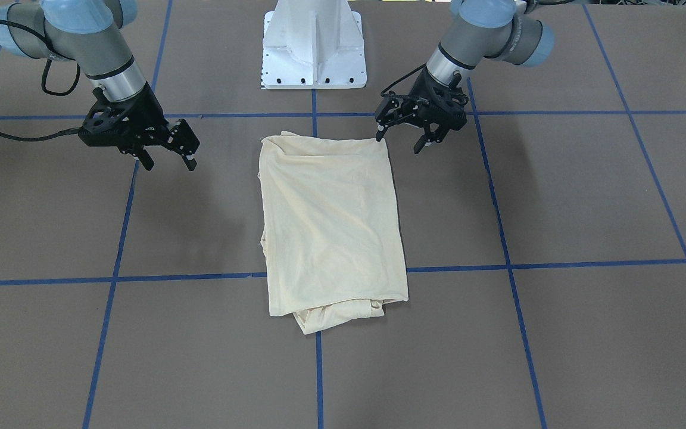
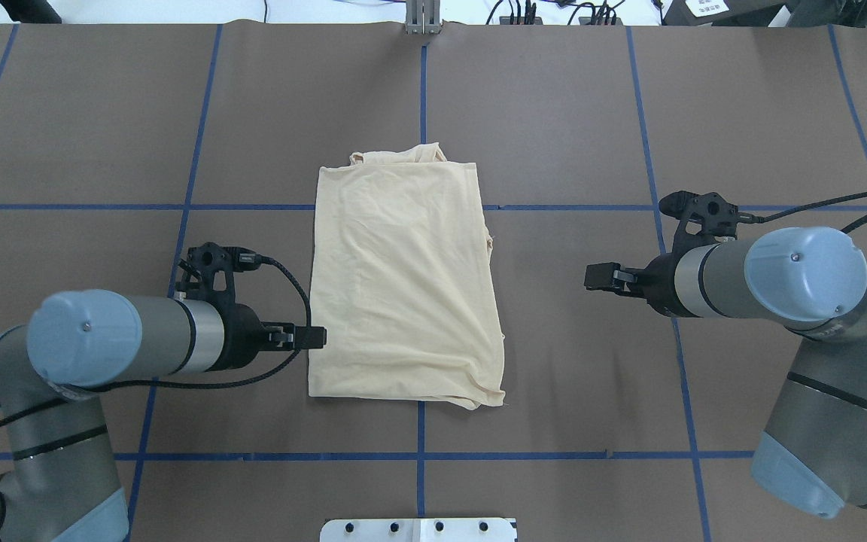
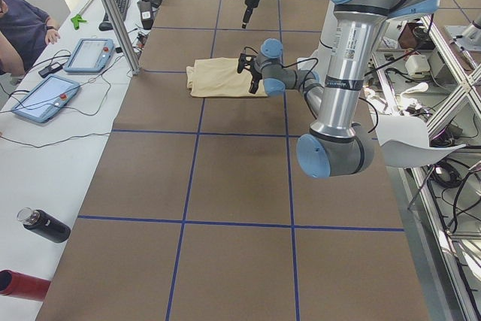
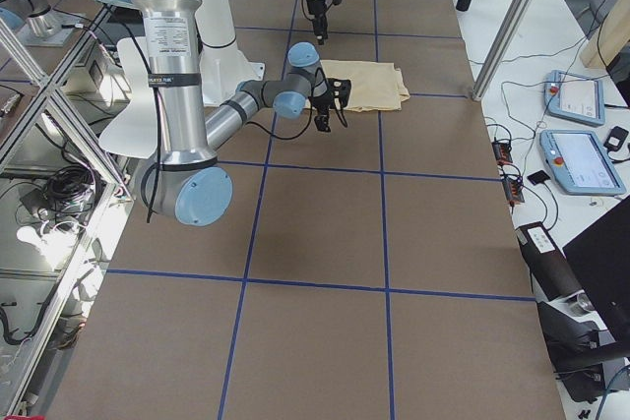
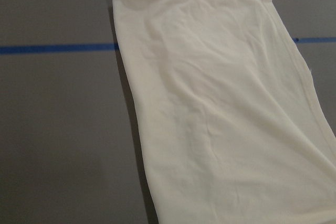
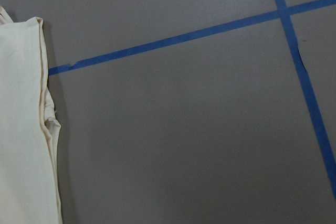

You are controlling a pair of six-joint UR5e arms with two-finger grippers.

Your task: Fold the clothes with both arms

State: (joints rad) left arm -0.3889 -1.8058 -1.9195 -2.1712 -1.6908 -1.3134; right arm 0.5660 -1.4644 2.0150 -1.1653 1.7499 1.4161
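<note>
cream thin-cloth shirt (image 1: pixel 331 220) folded rectangular, softly wrinkled; left claw (image 1: pixel 399 142), right claw (image 1: pixel 170 164) both released.

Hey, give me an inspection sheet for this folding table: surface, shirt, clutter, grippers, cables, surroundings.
Surface: brown table, blue tape grid, flat.
Job's things: cream shirt folded into a long rectangle at centre; print not showing.
Clutter: nothing seen.
Grippers: left gripper open at the shirt's robot-side corner, contact unclear; right gripper open, apart from the cloth.
Cables: black cable loops off the left wrist beside the shirt's edge.
Surroundings: white bench with tablets, bottle; seated person.
</note>
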